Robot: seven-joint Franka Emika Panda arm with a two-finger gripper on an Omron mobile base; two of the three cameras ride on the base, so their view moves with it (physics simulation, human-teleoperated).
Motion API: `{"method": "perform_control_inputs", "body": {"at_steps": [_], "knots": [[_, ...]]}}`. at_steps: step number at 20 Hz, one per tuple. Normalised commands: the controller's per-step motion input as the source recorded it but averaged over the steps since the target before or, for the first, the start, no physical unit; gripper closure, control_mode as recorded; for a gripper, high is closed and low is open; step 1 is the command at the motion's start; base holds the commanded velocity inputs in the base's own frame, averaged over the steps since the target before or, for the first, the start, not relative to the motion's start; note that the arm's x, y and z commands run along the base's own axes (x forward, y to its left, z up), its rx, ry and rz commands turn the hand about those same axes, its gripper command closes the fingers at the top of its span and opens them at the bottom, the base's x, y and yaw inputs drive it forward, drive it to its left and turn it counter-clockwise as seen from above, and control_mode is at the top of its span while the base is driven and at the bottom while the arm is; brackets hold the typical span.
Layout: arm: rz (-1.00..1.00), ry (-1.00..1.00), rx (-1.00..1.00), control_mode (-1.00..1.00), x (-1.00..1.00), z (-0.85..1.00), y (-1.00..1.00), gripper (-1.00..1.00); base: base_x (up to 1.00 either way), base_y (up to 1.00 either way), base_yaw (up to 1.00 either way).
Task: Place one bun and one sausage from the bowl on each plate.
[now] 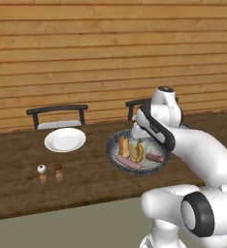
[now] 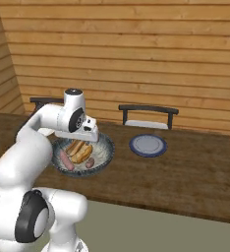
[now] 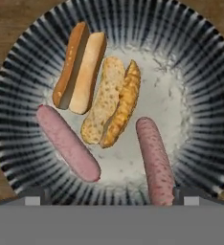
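Note:
The bowl, dark and striped with a pale speckled inside, lies right below my gripper. It holds a smooth brown bun, a crusty split bun and two pink sausages. My fingertips stand wide apart and open above the bowl's near rim, with nothing between them. On the table, the white plate lies left of the bowl, and the blue-grey plate lies right of the bowl.
A salt shaker and a pepper shaker stand near the table's front edge, left of the bowl. Two dark chairs stand behind the wooden table against a plank wall.

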Motion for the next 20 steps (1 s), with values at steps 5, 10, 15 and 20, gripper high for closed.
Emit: {"method": "perform_control_inputs", "body": {"at_steps": [5, 10, 15, 20], "knots": [[0.04, -0.03, 0.00, -1.00, 0.46, 0.04, 0.70, -1.00, 0.00, 0.00, 0.00], [0.06, 0.09, -0.04, -1.00, 0.53, -0.34, 0.19, -1.00, 0.00, 0.00, 0.00], [0.03, 0.10, -0.02, -1.00, 0.48, -0.38, 0.05, -1.00, 0.00, 0.00, 0.00], [0.00, 0.07, -0.02, -1.00, 0.51, -0.34, 0.10, -1.00, 0.00, 0.00, 0.00]]}}
